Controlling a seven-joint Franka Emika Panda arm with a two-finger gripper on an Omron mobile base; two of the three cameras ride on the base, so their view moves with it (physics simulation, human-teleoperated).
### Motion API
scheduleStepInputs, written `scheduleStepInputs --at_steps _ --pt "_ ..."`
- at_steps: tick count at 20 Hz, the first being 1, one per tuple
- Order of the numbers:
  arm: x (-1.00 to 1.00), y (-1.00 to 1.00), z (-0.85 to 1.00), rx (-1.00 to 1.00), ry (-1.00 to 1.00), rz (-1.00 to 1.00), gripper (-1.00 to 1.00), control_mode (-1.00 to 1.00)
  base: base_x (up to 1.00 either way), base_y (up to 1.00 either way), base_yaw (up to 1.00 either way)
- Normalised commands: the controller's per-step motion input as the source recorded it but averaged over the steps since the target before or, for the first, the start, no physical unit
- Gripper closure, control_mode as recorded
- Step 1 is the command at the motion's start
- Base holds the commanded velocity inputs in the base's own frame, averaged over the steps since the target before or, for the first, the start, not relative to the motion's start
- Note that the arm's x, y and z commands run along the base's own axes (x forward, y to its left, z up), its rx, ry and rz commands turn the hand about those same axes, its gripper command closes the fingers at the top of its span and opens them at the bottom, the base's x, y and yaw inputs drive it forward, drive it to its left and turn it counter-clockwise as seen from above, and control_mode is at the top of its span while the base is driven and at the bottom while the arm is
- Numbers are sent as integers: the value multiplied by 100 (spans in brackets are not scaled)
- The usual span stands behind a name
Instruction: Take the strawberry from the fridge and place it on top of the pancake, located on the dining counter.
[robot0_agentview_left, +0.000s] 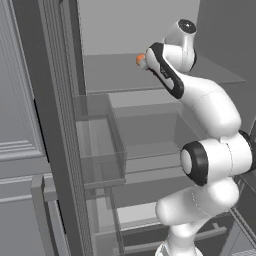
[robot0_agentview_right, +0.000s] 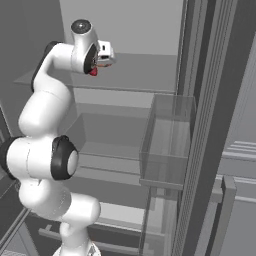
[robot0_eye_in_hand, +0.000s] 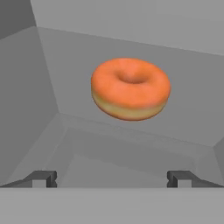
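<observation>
Right now, going left to right in the hand view, I see my 2 finger tips set wide apart at the bottom, so the gripper (robot0_eye_in_hand: 112, 178) has its jaws released with nothing between them. Ahead of them, on a pale shelf (robot0_eye_in_hand: 183, 113) inside the fridge (robot0_agentview_left: 55, 125), sits an orange doughnut (robot0_eye_in_hand: 130, 89), dead centre in my line of approach. That worries me: it is not the fruit I am after. In the right base view a small dark-red spot, which I take to be the strawberry (robot0_agentview_right: 93, 72), peeks out just beside the hand on the upper shelf. If I go straight on, I think I could grab or shove the doughnut and knock the berry away.
</observation>
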Motion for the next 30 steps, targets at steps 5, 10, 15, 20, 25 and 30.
scheduleStepInputs --at_steps 5,10,15,20,25,30 --pt "12 0 -7 0 0 0 -100 -100 0 0 0" --pt "-8 -5 0 2 -1 0 -100 -100 0 0 0" --pt "-14 -4 -5 8 -4 0 -100 -100 0 0 0" --pt "-7 -1 0 5 -5 0 -100 -100 0 0 0" --pt "-10 0 0 0 -2 0 -100 -100 0 0 0" --pt "-11 0 0 0 0 0 -100 -100 0 0 0"
